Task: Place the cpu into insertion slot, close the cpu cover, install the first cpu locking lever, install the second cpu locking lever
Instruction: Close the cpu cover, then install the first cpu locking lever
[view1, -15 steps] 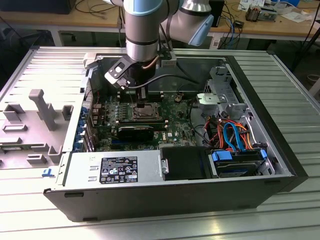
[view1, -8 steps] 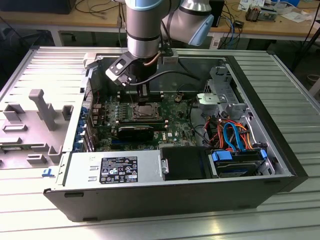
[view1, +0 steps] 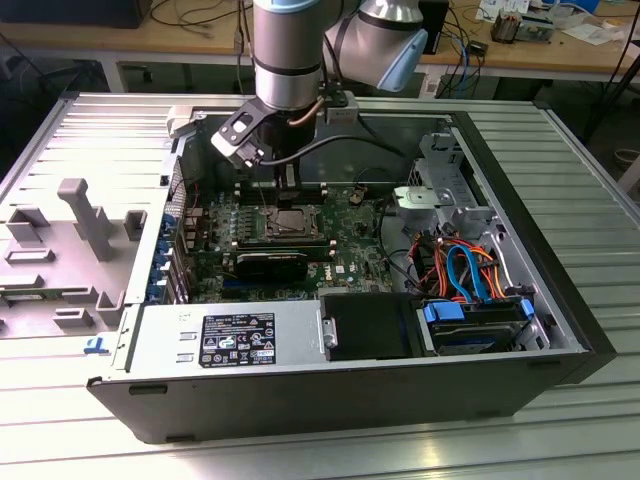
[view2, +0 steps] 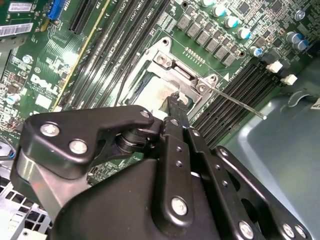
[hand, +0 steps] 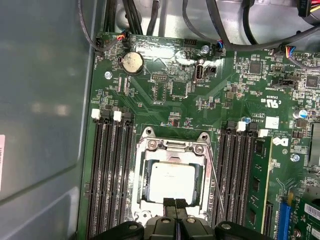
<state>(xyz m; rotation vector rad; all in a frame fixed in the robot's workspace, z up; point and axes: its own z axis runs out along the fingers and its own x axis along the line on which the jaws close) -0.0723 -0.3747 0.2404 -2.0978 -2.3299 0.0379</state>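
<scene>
Tool (hand: 175, 203), tips together, over cpu (hand: 171, 181) on green motherboard (hand: 170, 95); open case (view1: 300, 400) on ribbed metal table (view1: 590, 180), workbenches (view1: 90, 40) behind.

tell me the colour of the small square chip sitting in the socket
Silver-grey; the small square cpu chip shows best in the first wrist view.

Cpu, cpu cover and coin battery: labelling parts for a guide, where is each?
cpu (hand: 172, 182), first wrist view, centre of metal top.
cpu cover (hand: 206, 175), first wrist view, frame strip beside chip.
coin battery (hand: 132, 62), first wrist view, centre of face.
</scene>
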